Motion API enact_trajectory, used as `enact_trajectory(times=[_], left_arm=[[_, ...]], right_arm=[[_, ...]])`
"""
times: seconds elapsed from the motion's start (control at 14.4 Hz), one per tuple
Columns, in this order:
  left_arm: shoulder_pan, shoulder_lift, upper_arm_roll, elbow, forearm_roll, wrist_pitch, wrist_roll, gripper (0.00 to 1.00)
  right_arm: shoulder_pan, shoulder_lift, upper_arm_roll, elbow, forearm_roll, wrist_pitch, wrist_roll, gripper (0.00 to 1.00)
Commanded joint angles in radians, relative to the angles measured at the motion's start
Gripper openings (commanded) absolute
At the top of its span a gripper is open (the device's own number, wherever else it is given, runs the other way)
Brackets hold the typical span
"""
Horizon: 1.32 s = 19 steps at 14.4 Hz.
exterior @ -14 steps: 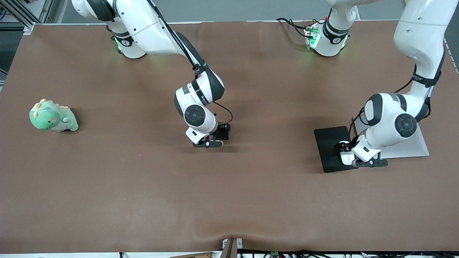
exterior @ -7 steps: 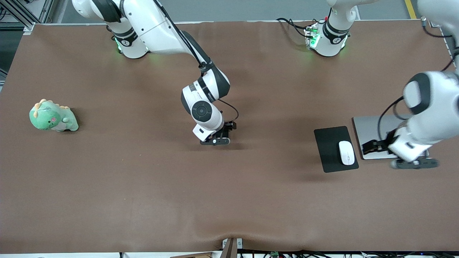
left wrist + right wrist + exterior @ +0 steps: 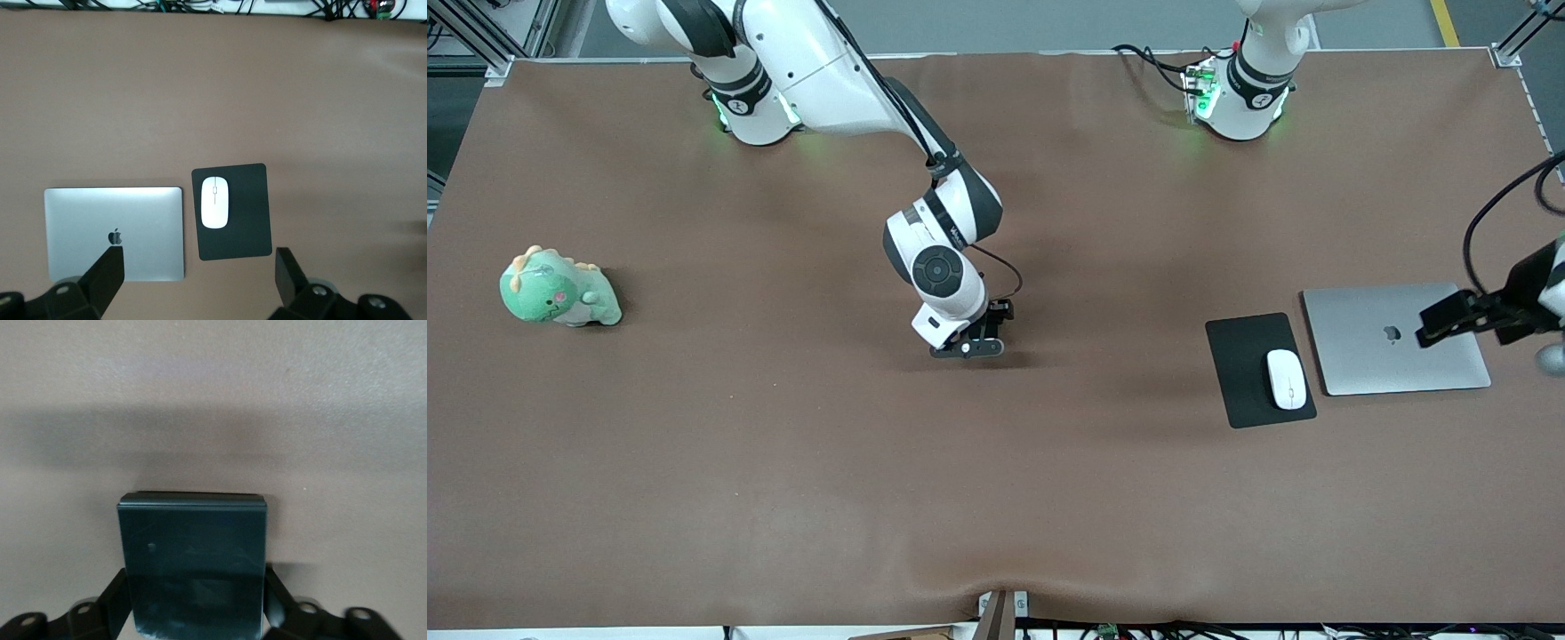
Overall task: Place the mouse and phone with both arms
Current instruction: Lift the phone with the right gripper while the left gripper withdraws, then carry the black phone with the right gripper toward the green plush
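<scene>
The white mouse (image 3: 1287, 379) lies on the black mouse pad (image 3: 1249, 356), beside a closed silver laptop (image 3: 1369, 342). It also shows in the left wrist view (image 3: 215, 201), on the pad (image 3: 248, 223). My left gripper (image 3: 1480, 313) is open and empty, high over the laptop's end of the table; in its wrist view the gripper (image 3: 198, 259) has its fingers spread wide. My right gripper (image 3: 967, 347) is low over the middle of the table. It is closing on the black phone (image 3: 193, 553), its fingers (image 3: 115, 590) at the phone's two long sides.
A green dinosaur plush toy (image 3: 559, 289) sits at the right arm's end of the table. The laptop also shows in the left wrist view (image 3: 100, 213). Brown cloth covers the table (image 3: 783, 462).
My left gripper let go of the mouse on the pad, then rose and moved off toward the left arm's end. My right gripper moved slightly toward the pad.
</scene>
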Motion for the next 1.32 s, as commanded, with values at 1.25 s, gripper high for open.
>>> enact_trajectory(times=[1.25], left_arm=[[-0.207, -0.26, 0.185, -0.172, -0.015, -0.105, 0.003, 1.0]], right_arm=[[-0.206, -0.311, -0.229, -0.153, -0.031, -0.391, -0.084, 0.0]])
